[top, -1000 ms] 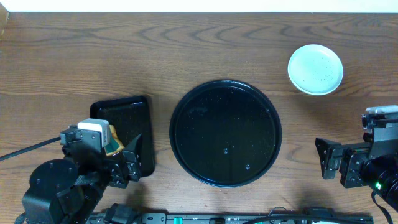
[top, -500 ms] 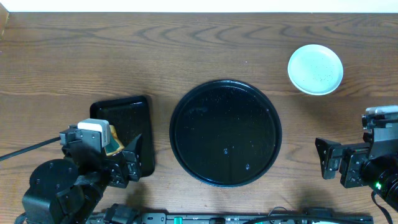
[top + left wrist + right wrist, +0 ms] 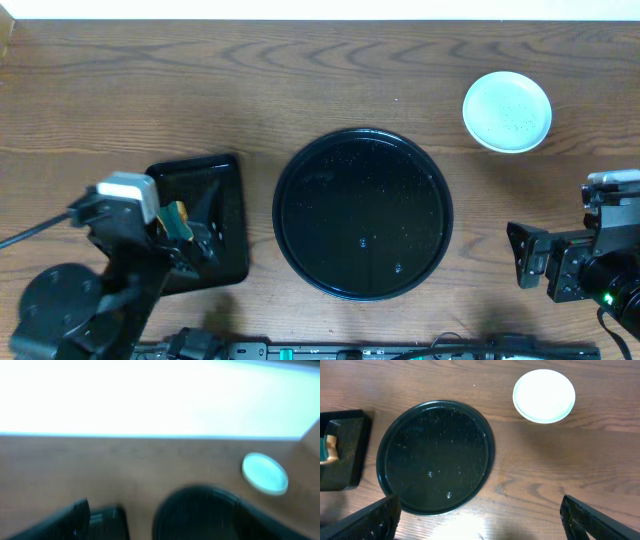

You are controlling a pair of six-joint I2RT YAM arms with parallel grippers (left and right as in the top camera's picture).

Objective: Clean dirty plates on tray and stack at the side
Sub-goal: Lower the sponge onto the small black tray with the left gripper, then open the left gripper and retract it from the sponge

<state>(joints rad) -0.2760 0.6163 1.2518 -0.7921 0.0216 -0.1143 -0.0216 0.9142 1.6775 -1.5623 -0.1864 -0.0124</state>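
The round black tray [image 3: 363, 213] lies mid-table, wet, with nothing on it; it also shows as the tray [image 3: 436, 455] and, blurred, the tray [image 3: 200, 515]. The plates [image 3: 507, 111] sit on the wood at the far right, a pale mint one showing from above, also seen as the plates [image 3: 544, 396] and the plates [image 3: 265, 473]. My left gripper [image 3: 205, 225] hovers open over the small tray at the left. At the table's near right edge my right gripper [image 3: 525, 262] stands wide open with bare wood between its fingers [image 3: 370, 520].
A small black rectangular tray [image 3: 225, 185] lies left of the round tray, with a yellow-green sponge [image 3: 178, 218] in it beside my left gripper. The sponge [image 3: 329, 447] also shows at the right wrist view's left edge. The left wrist view is blurred.
My left arm has swung, its wrist moving left and toward the table's far side, leaving more of the sponge showing. The right arm, the tray and the plates have stayed put.
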